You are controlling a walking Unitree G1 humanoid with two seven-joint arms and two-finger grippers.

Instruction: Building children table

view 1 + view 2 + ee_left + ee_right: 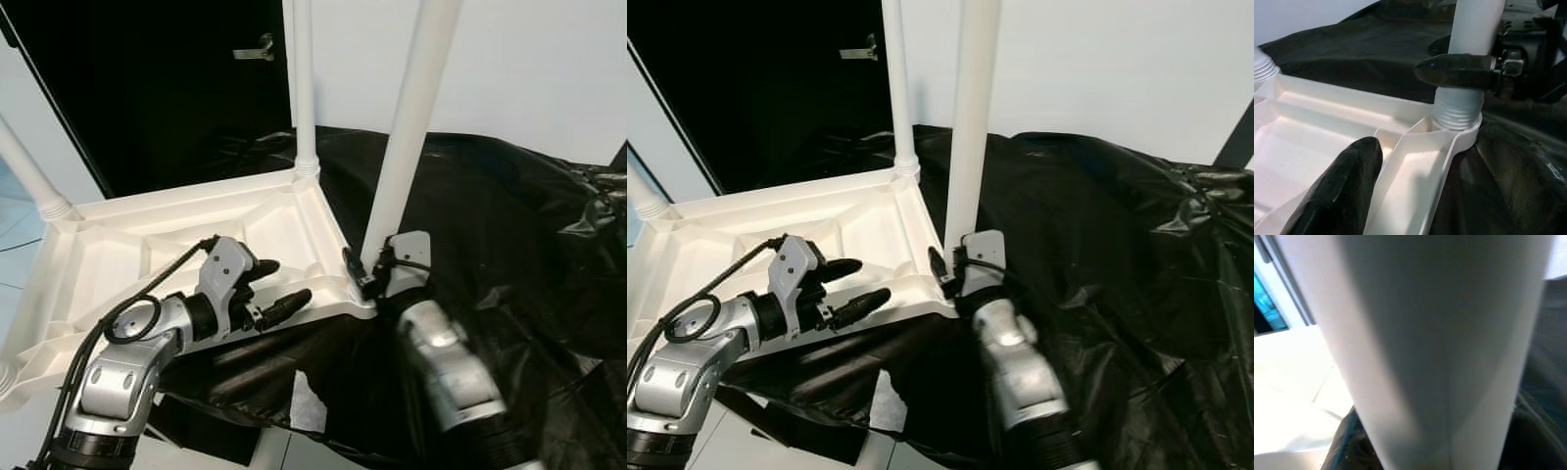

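Left gripper [277,282] fingers spread, over near rim of upturned white tabletop [98,259] on black sheet [509,225]. Right gripper [364,273] clamps near-corner leg [407,147] just above threaded base. Far leg [304,88] upright in back corner.

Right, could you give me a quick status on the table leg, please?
Right gripper shut on near-corner leg, low by its threaded end. Left gripper open, over upturned tabletop. Leg upright in corner socket. Nothing in the way.
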